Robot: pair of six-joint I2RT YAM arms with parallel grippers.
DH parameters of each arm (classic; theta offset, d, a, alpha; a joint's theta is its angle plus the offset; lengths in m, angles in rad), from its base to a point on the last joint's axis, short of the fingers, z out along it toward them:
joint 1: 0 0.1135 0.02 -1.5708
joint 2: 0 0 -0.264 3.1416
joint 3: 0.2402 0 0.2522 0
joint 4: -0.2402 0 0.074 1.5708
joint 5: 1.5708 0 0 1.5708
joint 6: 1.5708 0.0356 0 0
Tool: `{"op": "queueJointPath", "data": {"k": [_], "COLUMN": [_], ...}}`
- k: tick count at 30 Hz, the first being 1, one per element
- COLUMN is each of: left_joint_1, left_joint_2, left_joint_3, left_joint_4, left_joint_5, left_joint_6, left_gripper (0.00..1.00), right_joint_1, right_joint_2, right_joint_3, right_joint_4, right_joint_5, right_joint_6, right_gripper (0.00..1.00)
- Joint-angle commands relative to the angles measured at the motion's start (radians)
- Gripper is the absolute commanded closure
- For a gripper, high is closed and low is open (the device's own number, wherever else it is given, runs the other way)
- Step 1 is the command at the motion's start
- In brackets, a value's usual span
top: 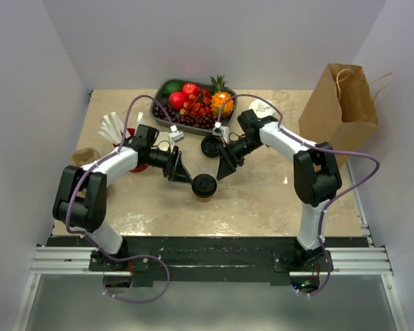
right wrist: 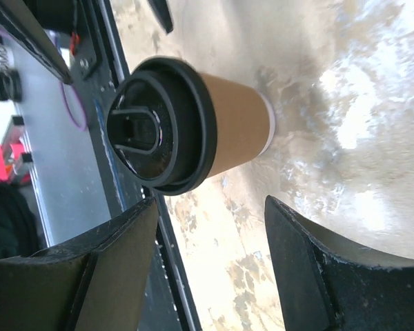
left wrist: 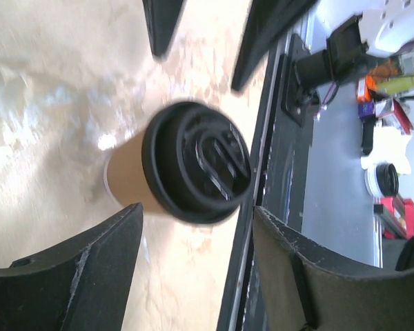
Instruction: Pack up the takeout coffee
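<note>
left tool (top: 181,172): jaws spread, empty, angled toward centre | right tool (top: 225,166): jaws spread, empty, angled toward centre

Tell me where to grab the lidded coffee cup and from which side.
Grip the brown paper wall of the coffee cup just under its black lid, coming in level from the right with the open right gripper. It stands upright, and the wider lid rim would likely stop it slipping down.

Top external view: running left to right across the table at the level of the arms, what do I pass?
Brown cardboard cup carrier → white straws → left arm's fingers → takeout coffee → right arm's fingers → paper bag.
</note>
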Motion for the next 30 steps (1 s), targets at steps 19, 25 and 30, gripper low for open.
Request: {"op": "queueJointPath", "data": {"k": [19,25,30], "left_joint_1": [-0.053,-0.089,-0.099], "left_joint_2": [0.094,0.085,0.105], "left_joint_3": [-0.012,-0.044,-0.055], "left_joint_4": [-0.060,0.075,0.115], "left_joint_5": [0.067,-0.006,-0.075], "left_joint_6": [0.103,-0.022,-0.062], "left_gripper": [0.01,0.01,0.01], "right_joint_1": [0.008,0.031,0.040], "right_joint_2": [0.065,0.082,0.086], "right_joint_3": [0.058,0.066,0.057], "right_joint_4": [0.120,0.138,0.148], "right_joint_5": [-0.135,-0.126,-0.098], "right_joint_6": [0.161,0.178,0.184], "right_gripper": [0.32,0.32,0.32]}}
